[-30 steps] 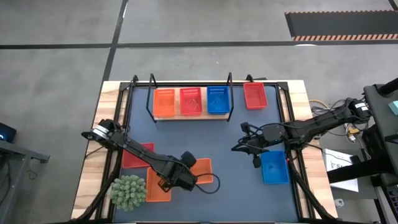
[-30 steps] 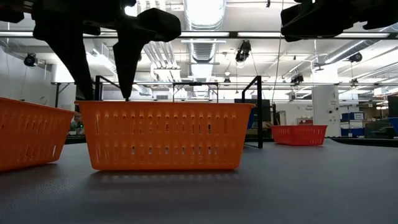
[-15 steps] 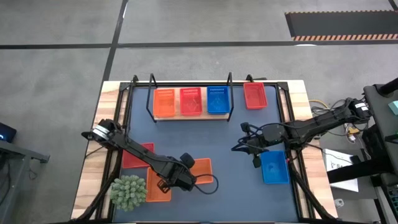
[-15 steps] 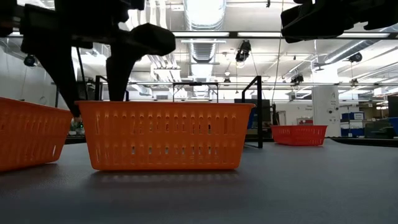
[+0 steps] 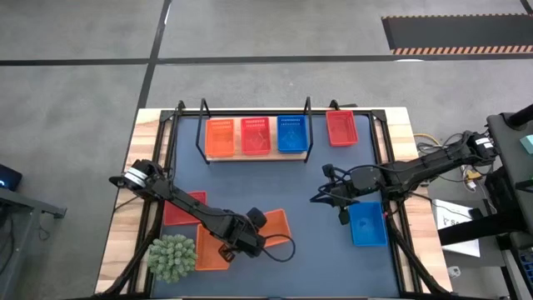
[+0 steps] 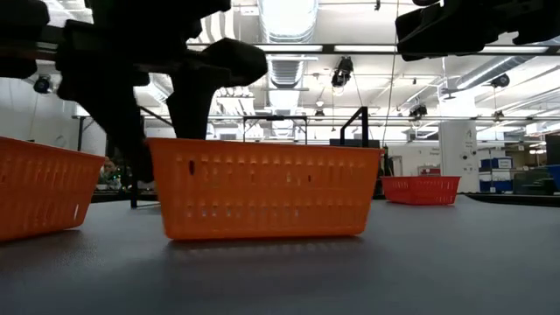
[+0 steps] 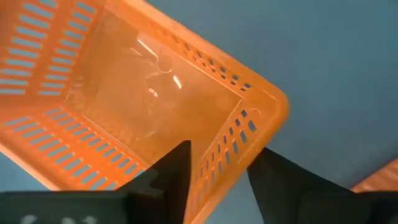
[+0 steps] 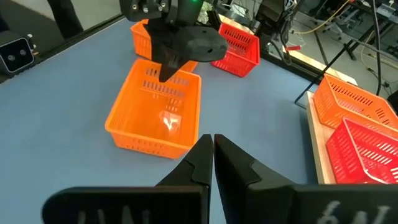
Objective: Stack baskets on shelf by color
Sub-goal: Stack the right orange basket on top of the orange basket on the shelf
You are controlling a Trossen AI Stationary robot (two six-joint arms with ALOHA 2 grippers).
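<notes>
An orange mesh basket sits on the dark-blue mat, and my left gripper is at its left end, closing on its wall. A second orange basket and a red one lie to the left of it. The wooden shelf holds an orange, a red and a blue basket side by side. Another red basket lies right of the shelf. My right gripper hovers shut over the mat beside a blue basket. My left gripper is about to grip the orange basket by its short end wall, near a corner. One finger is inside the basket and the other outside. The fingers come from above, pointing down. The basket stays low at the mat.
A green spiky plant ball sits at the near left corner, close to the left arm. The shelf's black wire loops stand upright at its ends. Bare mat lies between the basket at my left gripper and the blue one.
My left gripper has come down over the orange basket's end wall, one finger on each side. The basket has since turned about on the mat and shifted a little toward the table's right. The right arm has kept still.
</notes>
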